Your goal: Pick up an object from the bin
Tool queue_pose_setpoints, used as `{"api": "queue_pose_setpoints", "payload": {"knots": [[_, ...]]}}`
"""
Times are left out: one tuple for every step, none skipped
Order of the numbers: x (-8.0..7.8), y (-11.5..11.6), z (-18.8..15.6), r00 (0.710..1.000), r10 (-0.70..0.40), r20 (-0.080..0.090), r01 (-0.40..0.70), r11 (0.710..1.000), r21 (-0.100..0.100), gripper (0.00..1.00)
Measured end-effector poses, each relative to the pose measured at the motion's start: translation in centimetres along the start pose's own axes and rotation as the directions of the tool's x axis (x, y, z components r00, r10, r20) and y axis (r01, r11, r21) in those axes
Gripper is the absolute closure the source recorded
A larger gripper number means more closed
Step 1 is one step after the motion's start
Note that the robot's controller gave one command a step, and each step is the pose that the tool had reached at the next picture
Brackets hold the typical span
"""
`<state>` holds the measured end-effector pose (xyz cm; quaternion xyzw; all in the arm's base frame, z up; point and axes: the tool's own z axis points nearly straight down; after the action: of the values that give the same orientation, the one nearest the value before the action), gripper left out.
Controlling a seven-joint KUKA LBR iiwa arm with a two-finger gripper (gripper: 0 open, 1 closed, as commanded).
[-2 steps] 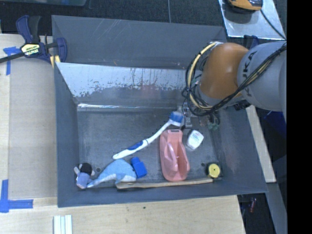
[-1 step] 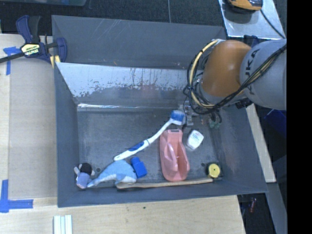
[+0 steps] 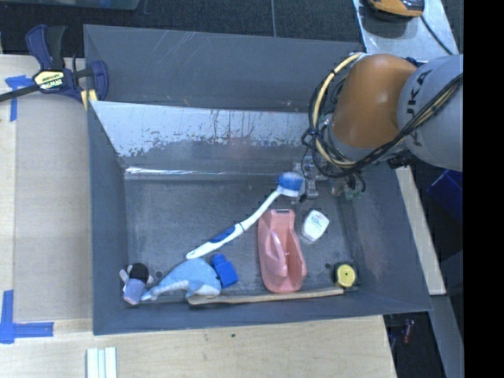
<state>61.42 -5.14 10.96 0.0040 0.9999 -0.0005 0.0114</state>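
camera view: gripper (image 3: 313,181) low at far right of bin (image 3: 110,211), just beside blue head of toothbrush (image 3: 236,231); its opening can't be told. toothbrush lies slantwise on open floor, handle passing close by pink case (image 3: 280,250), white tag (image 3: 315,225) near; head end likely easiest to reach.

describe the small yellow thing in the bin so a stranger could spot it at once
In the grey bin, go to the floor's lower right corner in the camera view. There, right of the pink hard plastic object and below the small white piece, lies a round yellow face set in a dark casing. It is the only yellow thing in the bin.
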Motion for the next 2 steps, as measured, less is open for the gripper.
{"api": "queue_pose_setpoints", "payload": {"knots": [[-0.22,-0.05,-1.78,1.0,0.0,0.008,0.0,1.0,0.001,1.0],[-0.28,-0.07,-2.14,1.0,0.0,0.012,0.0,1.0,0.001,1.0]]}}
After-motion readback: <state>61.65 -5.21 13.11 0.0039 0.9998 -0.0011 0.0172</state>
